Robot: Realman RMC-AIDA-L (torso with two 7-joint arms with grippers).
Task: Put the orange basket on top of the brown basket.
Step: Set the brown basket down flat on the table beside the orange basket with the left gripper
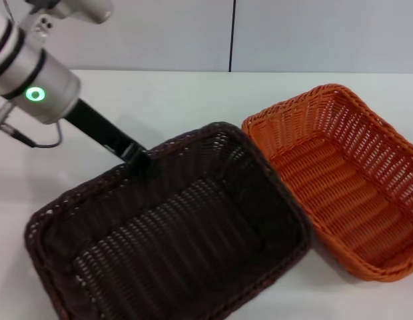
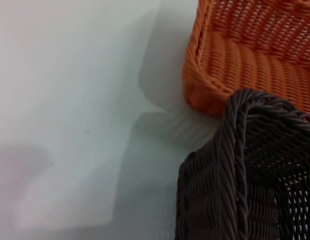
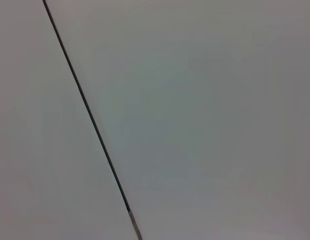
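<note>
The orange basket [image 1: 340, 180] stands on the white table at the right and is empty. The brown basket [image 1: 173, 247] lies in front of me, left of the orange one, and their facing sides are close together. My left gripper [image 1: 141, 157] reaches down from the upper left and meets the far-left rim of the brown basket. The left wrist view shows a corner of the brown basket [image 2: 245, 170] close up, with the orange basket [image 2: 245, 65] beyond it. My right gripper is out of view; its wrist view shows only a pale wall.
The white table [image 1: 180, 100] stretches behind and to the left of both baskets. A pale wall with a dark vertical seam [image 1: 231, 33] stands at the back.
</note>
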